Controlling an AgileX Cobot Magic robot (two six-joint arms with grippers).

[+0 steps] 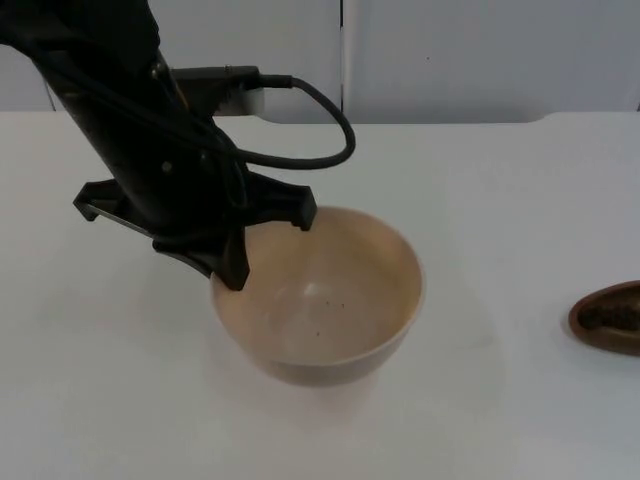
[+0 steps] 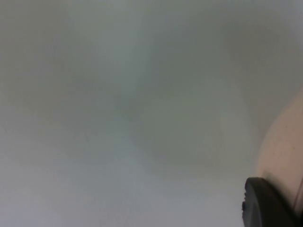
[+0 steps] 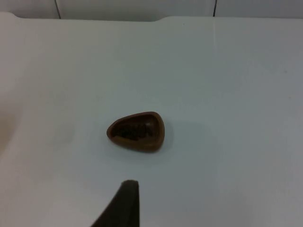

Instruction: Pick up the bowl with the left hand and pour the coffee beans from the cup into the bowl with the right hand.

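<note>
A pale pinkish bowl (image 1: pixel 330 300) sits in the middle of the top view, with a few dark specks inside. My left gripper (image 1: pixel 236 268) comes down from the upper left and is shut on the bowl's left rim. The left wrist view has one black fingertip (image 2: pixel 266 203) against the bowl's outer wall (image 2: pixel 284 146). A small brown cup (image 1: pixel 610 318) stands at the top view's right edge. In the right wrist view the cup (image 3: pixel 137 131) holds dark coffee beans, and my right gripper (image 3: pixel 124 203) waits a little short of it, apart from it.
The white table top (image 1: pixel 500 180) ends at the grey partition wall (image 1: pixel 450 50) behind. A soft shadow lies under the bowl.
</note>
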